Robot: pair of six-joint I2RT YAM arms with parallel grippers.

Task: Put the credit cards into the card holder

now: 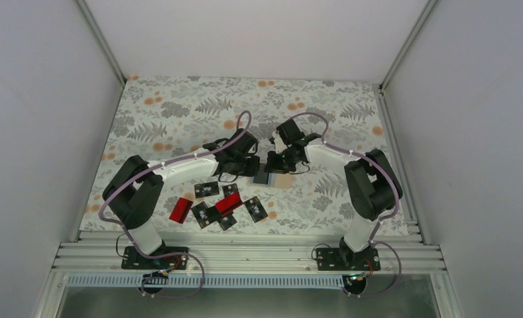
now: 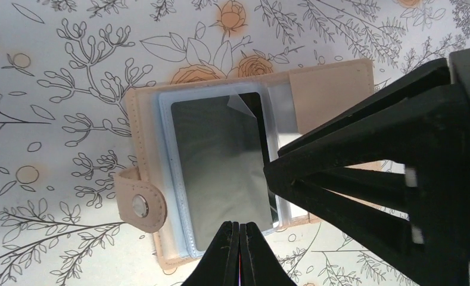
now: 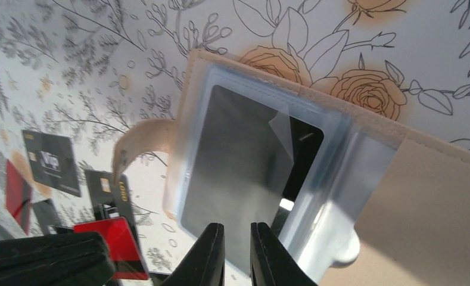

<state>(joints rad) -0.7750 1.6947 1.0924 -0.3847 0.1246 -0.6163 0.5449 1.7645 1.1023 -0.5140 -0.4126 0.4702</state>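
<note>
White walls (image 1: 245,33) box in a floral tablecloth (image 1: 179,112). At its centre the card holder (image 1: 264,175) lies open, one dark card (image 2: 220,167) in its clear pocket (image 2: 283,113). The left gripper (image 2: 239,250), at its 10 o'clock, is pressed closed with nothing visibly held. The right gripper (image 3: 237,253), at 1 o'clock, stands narrow at the pocket's edge; I cannot tell if it grips. At 7 o'clock lie loose credit cards (image 1: 206,189): two red cards (image 1: 180,209) and about five black.

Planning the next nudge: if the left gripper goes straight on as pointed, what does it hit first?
Probably the clear plastic sleeve over the black credit card in the open tan card holder; how high the left gripper sits above it is unclear.
</note>
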